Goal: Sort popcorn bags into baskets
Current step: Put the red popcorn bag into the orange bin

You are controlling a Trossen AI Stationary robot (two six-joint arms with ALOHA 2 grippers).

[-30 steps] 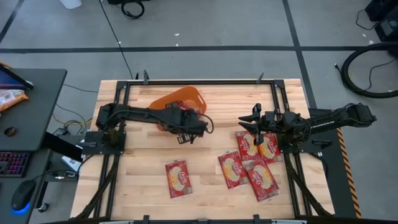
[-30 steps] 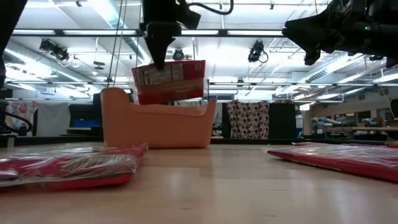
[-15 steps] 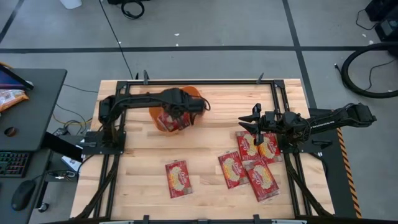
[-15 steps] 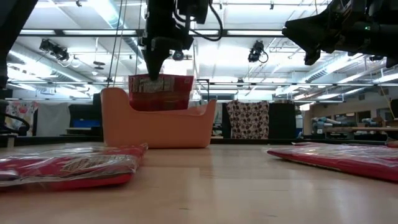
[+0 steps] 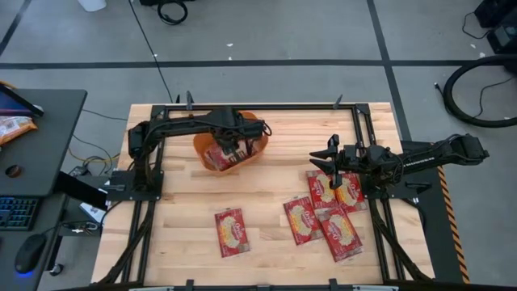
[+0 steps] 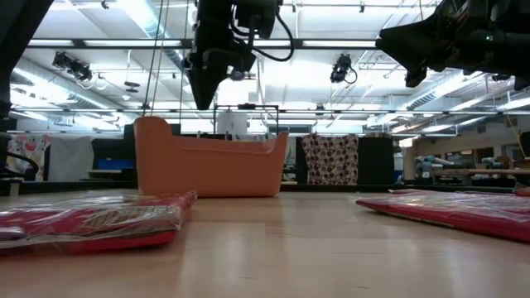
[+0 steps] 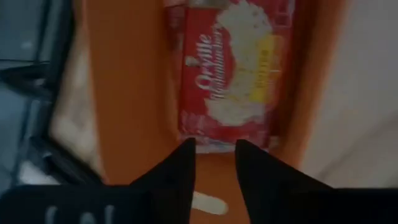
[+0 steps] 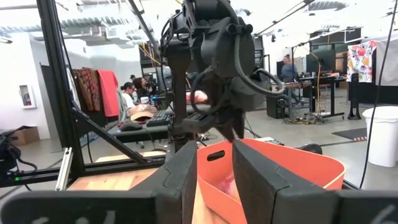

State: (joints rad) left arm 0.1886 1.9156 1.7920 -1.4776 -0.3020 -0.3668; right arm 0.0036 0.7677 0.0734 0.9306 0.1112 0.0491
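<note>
An orange basket (image 5: pixel 257 139) stands at the table's far middle. More than one red popcorn bag (image 7: pixel 229 68) lies inside it, the top one picture panel up. My left gripper (image 7: pixel 214 155) hangs open just above the basket, over the top bag's near end, touching nothing; in the low view my left gripper (image 6: pixel 204 91) is clear above the rim. Several more popcorn bags lie flat on the table: one (image 5: pixel 232 232) at the near middle and a cluster (image 5: pixel 327 210) at the right. My right gripper (image 5: pixel 321 160) waits open above that cluster's far end, holding nothing.
The metal frame rails (image 5: pixel 367 137) run along the table's sides. Bare wood lies between the basket and the single bag. A desk with a keyboard and mouse (image 5: pixel 28 250) stands off the table's left.
My left gripper has carried a popcorn bag toward the table's far edge and over the basket, gone down with it and let it go. The bag, which hung below the fingers, now lies flat inside the basket. My right arm has kept still.
</note>
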